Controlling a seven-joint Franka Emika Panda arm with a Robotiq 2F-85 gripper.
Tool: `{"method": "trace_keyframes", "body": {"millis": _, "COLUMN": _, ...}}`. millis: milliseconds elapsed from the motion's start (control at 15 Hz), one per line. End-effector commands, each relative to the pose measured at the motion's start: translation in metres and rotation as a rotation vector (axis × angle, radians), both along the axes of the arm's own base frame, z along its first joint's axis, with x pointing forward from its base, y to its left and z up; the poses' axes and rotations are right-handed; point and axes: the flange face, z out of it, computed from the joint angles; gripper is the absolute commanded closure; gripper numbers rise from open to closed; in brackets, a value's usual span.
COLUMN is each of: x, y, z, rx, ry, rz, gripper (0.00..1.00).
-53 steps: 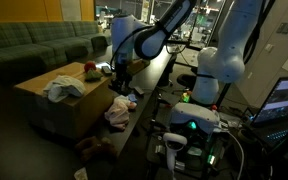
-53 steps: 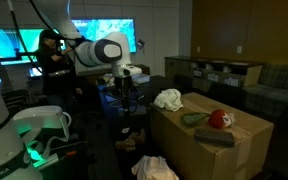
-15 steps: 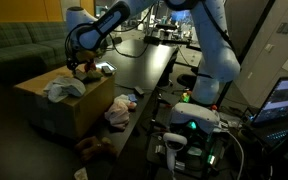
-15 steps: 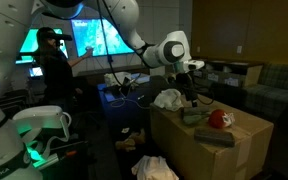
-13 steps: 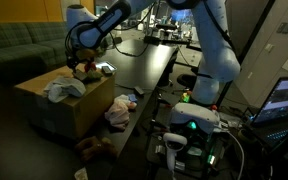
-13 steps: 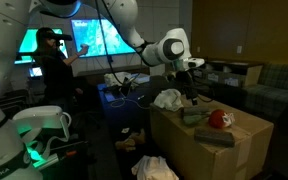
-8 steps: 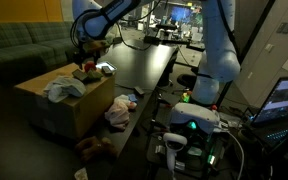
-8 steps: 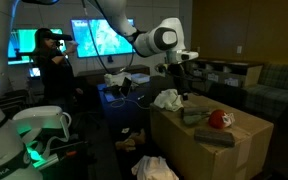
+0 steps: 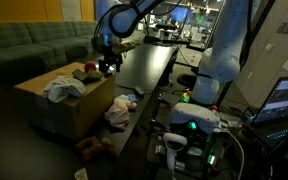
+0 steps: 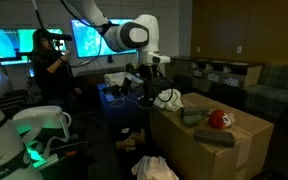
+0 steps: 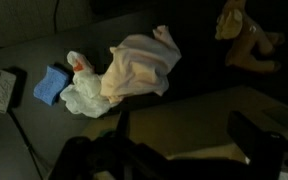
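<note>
The end effector (image 9: 109, 62) hangs with its fingers spread and empty, just off the right edge of the boxy cardboard bench (image 9: 52, 116). On the table beneath lies a soft, crumpled pink-and-cream cloth (image 11: 136, 68), with a blue spongy square (image 11: 52, 84) nearby. Such limp folds likely suit a slow, centred pinch on the highest ridge.

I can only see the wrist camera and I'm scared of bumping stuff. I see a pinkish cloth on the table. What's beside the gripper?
Observer: The gripper hangs at the edge of a cardboard box.
Operator: Is there stuff on the box?
Observer: Yes, a white cloth and a red thing lie on top.
Operator: Is anybody close?
Observer: A person stands farther back, apart from the arm.
</note>
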Motion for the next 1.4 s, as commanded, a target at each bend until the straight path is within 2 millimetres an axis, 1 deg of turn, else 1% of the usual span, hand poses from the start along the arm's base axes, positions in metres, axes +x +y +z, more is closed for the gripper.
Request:
{"method": "trace_keyframes", "body": {"millis": 0, "x": -0.062, "y": 0.016, "z": -0.023, "rx": 0.034, "ry": 0.01, "rz": 0.079, "gripper": 0.0}}
{"method": "trace_keyframes", "body": {"millis": 200, "x": -0.097, "y": 0.041, "z": -0.058, "rx": 0.074, "ry": 0.025, "rz": 0.153, "gripper": 0.0}}
{"method": "trace_keyframes", "body": {"millis": 267, "x": -0.105, "y": 0.053, "z": -0.07, "rx": 0.091, "ry": 0.022, "rz": 0.173, "gripper": 0.0}}
{"method": "trace_keyframes", "body": {"millis": 400, "x": -0.118, "y": 0.074, "z": -0.091, "rx": 0.115, "ry": 0.001, "rz": 0.199, "gripper": 0.0}}
{"method": "trace_keyframes", "body": {"millis": 533, "x": -0.126, "y": 0.101, "z": -0.116, "rx": 0.135, "ry": -0.006, "rz": 0.227, "gripper": 0.0}}
{"method": "trace_keyframes", "body": {"millis": 600, "x": -0.127, "y": 0.115, "z": -0.131, "rx": 0.141, "ry": -0.003, "rz": 0.244, "gripper": 0.0}}
{"method": "trace_keyframes", "body": {"millis": 667, "x": -0.129, "y": 0.127, "z": -0.139, "rx": 0.15, "ry": 0.001, "rz": 0.268, "gripper": 0.0}}
{"method": "trace_keyframes", "body": {"millis": 733, "x": -0.13, "y": 0.14, "z": -0.157, "rx": 0.151, "ry": 0.001, "rz": 0.289, "gripper": 0.0}}
{"method": "trace_keyframes", "body": {"millis": 800, "x": -0.131, "y": 0.151, "z": -0.163, "rx": 0.158, "ry": 0.003, "rz": 0.304, "gripper": 0.0}}
{"method": "trace_keyframes", "body": {"millis": 867, "x": -0.133, "y": 0.162, "z": -0.174, "rx": 0.165, "ry": -0.001, "rz": 0.317, "gripper": 0.0}}
{"method": "trace_keyframes", "body": {"millis": 933, "x": -0.127, "y": 0.173, "z": -0.185, "rx": 0.172, "ry": -0.003, "rz": 0.32, "gripper": 0.0}}
{"method": "trace_keyframes", "body": {"millis": 1000, "x": -0.128, "y": 0.181, "z": -0.198, "rx": 0.177, "ry": -0.005, "rz": 0.329, "gripper": 0.0}}
{"method": "trace_keyframes", "body": {"millis": 1067, "x": -0.124, "y": 0.191, "z": -0.21, "rx": 0.183, "ry": -0.008, "rz": 0.33, "gripper": 0.0}}
{"method": "trace_keyframes", "body": {"millis": 1133, "x": -0.118, "y": 0.201, "z": -0.216, "rx": 0.189, "ry": -0.014, "rz": 0.329, "gripper": 0.0}}
{"method": "trace_keyframes", "body": {"millis": 1267, "x": -0.11, "y": 0.214, "z": -0.241, "rx": 0.191, "ry": -0.015, "rz": 0.343, "gripper": 0.0}}
{"method": "trace_keyframes", "body": {"millis": 1333, "x": -0.101, "y": 0.219, "z": -0.25, "rx": 0.192, "ry": -0.017, "rz": 0.347, "gripper": 0.0}}
